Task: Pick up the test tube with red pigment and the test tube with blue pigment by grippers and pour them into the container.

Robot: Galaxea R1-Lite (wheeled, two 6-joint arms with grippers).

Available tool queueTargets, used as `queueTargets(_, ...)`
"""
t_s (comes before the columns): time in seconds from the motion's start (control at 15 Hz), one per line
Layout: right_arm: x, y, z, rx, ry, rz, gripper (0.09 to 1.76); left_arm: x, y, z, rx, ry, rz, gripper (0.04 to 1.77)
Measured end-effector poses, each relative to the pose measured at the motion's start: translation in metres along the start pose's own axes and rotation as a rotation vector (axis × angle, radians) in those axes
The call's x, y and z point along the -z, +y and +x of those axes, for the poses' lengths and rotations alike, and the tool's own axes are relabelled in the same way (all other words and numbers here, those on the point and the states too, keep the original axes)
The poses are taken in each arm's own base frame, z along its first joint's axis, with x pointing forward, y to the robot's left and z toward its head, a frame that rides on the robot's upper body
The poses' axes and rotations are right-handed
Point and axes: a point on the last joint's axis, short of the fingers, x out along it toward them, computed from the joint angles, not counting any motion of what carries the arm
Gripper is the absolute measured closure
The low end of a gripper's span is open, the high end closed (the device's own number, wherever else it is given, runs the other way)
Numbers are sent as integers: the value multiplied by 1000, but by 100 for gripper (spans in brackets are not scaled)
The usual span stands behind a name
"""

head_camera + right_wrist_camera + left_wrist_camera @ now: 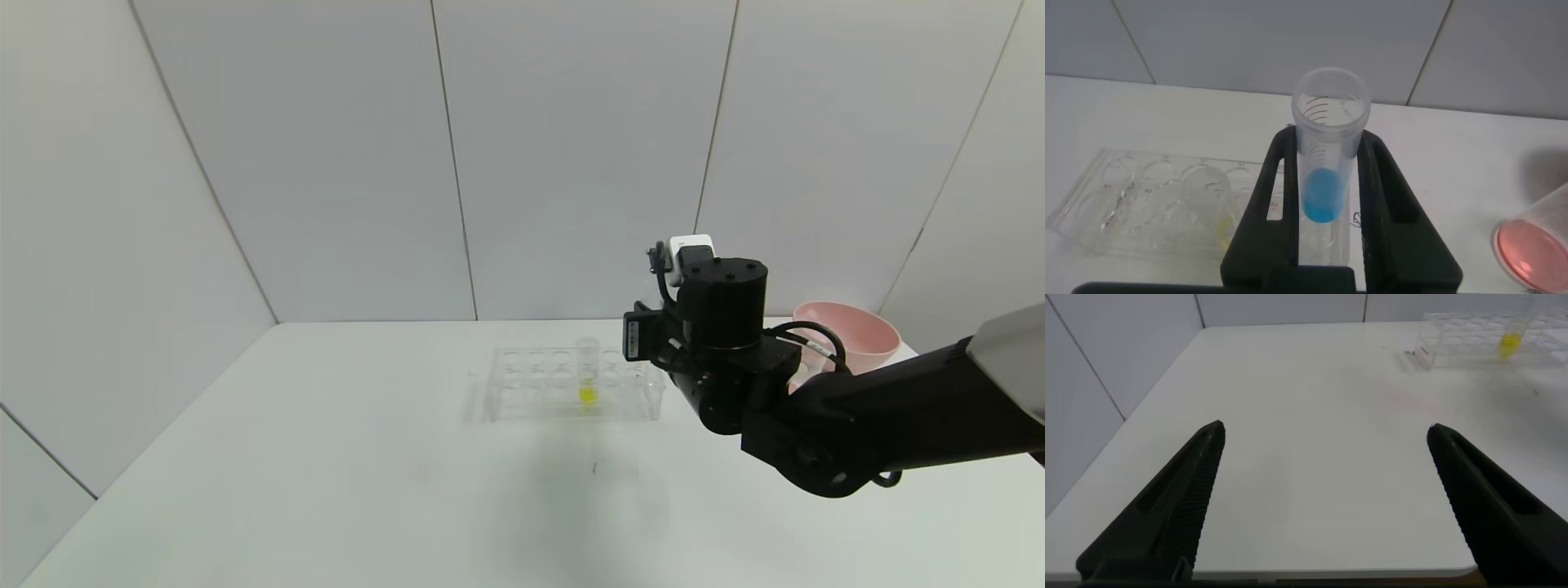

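My right gripper (pixel 1328 137) is shut on the test tube with blue pigment (pixel 1327 155), a clear round-bottomed tube with blue liquid at its bottom, held above the table beside the tube rack (pixel 1143 204). In the head view the right arm (pixel 722 343) hides the tube and the fingers. The container (pixel 1535 249), a clear beaker holding pinkish-red liquid, stands on the table off to one side of the gripper. The test tube with red pigment is out of view. My left gripper (pixel 1325 429) is open and empty over the bare table near its front edge.
The clear many-holed rack (pixel 571 384) stands mid-table with a yellow-liquid tube (pixel 587 371) upright in it. A pink bowl (pixel 849 331) sits at the back right behind the right arm. White walls close in the back and left.
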Motion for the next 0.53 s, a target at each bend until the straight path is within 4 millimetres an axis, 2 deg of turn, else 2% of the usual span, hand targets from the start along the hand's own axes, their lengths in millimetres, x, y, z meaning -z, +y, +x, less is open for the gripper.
queueTargets(0.33, -4, -2, -3, 1, -8, 5, 136, 0, 0, 0, 0, 0, 0, 5)
queueTargets(0.53, -4, -10, -13, -57, 14, -10, 136, 0, 0, 0, 0, 0, 0, 5)
